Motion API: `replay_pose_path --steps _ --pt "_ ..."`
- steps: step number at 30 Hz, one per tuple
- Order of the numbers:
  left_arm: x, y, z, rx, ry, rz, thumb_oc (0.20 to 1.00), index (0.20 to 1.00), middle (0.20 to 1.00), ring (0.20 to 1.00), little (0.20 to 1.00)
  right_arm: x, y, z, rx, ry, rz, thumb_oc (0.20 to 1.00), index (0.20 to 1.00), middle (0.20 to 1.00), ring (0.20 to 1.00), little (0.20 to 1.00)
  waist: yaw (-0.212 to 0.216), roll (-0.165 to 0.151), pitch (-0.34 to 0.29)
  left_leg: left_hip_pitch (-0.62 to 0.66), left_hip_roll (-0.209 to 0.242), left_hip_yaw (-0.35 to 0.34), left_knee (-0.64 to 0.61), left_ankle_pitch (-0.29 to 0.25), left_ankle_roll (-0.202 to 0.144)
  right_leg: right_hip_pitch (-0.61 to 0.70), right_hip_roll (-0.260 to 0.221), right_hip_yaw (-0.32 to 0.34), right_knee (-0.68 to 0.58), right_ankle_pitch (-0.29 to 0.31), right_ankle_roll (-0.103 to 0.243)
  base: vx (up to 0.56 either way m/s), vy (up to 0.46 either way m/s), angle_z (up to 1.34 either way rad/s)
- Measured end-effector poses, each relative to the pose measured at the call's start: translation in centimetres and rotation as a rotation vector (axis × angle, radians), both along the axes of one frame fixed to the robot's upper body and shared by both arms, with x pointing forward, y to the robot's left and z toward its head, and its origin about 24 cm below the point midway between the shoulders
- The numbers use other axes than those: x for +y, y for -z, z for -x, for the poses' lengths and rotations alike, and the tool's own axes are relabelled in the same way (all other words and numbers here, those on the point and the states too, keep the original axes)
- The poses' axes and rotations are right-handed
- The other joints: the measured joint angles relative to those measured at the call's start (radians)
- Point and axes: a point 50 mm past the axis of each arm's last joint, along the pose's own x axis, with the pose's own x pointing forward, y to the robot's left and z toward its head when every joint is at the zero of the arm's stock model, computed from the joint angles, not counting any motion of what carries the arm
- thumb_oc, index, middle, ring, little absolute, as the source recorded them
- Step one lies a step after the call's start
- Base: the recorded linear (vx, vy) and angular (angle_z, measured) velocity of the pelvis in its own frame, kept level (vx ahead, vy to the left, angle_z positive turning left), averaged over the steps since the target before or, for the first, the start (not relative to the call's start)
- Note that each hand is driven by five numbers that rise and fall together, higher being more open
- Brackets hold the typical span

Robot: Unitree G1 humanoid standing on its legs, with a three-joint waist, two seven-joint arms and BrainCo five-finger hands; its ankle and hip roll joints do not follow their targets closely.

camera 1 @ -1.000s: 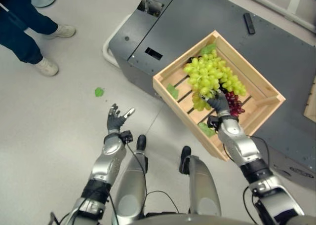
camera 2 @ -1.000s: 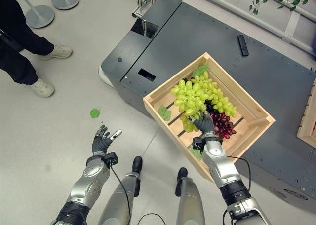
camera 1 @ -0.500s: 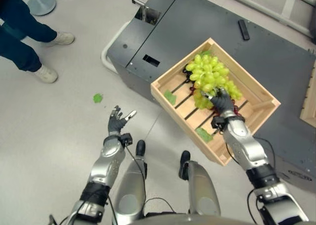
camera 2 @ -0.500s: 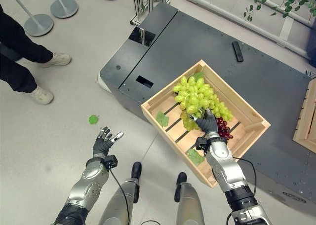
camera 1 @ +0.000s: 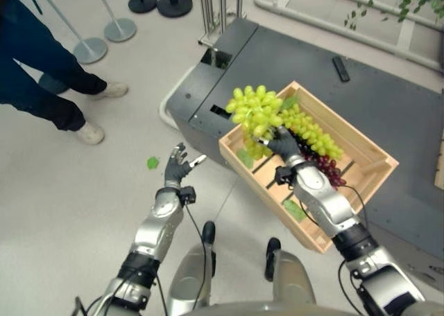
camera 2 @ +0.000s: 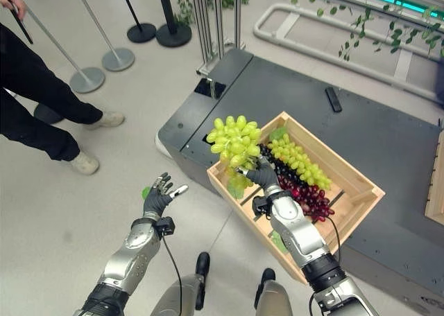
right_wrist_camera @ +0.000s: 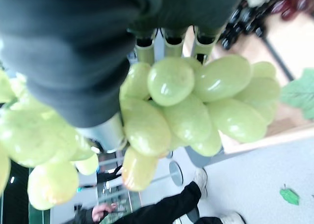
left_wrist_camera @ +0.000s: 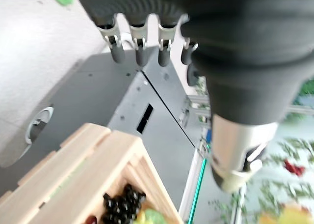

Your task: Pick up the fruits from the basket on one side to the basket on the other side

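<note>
My right hand (camera 1: 283, 145) is shut on a bunch of green grapes (camera 1: 253, 113), lifted above the near-left corner of the wooden crate (camera 1: 368, 143). In the right wrist view the green grapes (right_wrist_camera: 186, 101) press against the curled fingers (right_wrist_camera: 169, 47). A second green bunch (camera 2: 298, 161) and dark red grapes (camera 2: 309, 198) lie in the crate, along with a few green leaves. My left hand (camera 1: 177, 169) hangs open over the floor to the left of the crate, its fingers (left_wrist_camera: 140, 49) spread and holding nothing.
The crate rests on a dark grey platform (camera 1: 388, 87) with a black remote (camera 1: 340, 68) further back. A green leaf (camera 1: 152, 163) lies on the floor. A person (camera 1: 41, 73) stands at the left near stanchion bases (camera 1: 90, 49). Another wooden crate's edge (camera 2: 437, 184) shows at far right.
My right hand has raised the green grape bunch out of the crate and carried it left, over the crate's corner. The camera has tilted up. The left hand stays open.
</note>
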Motion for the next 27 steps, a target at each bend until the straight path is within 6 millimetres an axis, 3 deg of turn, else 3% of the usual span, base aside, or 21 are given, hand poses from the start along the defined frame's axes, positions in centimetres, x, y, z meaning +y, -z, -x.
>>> replay_pose_path --steps 14,21,27 --pt "-2.2 2.6 0.8 0.119 0.055 -0.002 1.000 1.000 1.000 1.000 1.000 2.6 3.2 0.7 0.120 -0.072 0.077 0.200 0.200 0.200 0.200 0.200 0.000 0.022 -0.148 0.025 -0.003 -0.019 -0.013 0.005 0.003 0.034 0.000 -0.006 -0.011 -0.001 0.000 0.04 -0.002 0.04" --pt "-2.9 2.6 0.9 0.121 0.074 -0.008 1.000 1.000 1.000 1.000 1.000 4.7 4.4 1.4 0.174 -0.132 0.083 0.200 0.200 0.200 0.200 0.200 0.001 0.023 -0.191 0.042 -0.002 -0.022 -0.027 0.006 0.004 0.054 -0.002 -0.012 -0.028 -0.001 0.000 0.03 -0.006 0.01" --pt "-3.2 2.4 0.6 0.113 0.085 -0.026 1.000 1.000 1.000 1.000 1.000 5.1 4.3 0.9 0.174 -0.141 0.099 0.200 0.200 0.200 0.200 0.200 0.002 0.021 -0.211 0.059 -0.004 -0.028 -0.035 0.012 0.003 0.076 -0.007 -0.028 -0.034 -0.001 0.001 0.03 0.006 0.03"
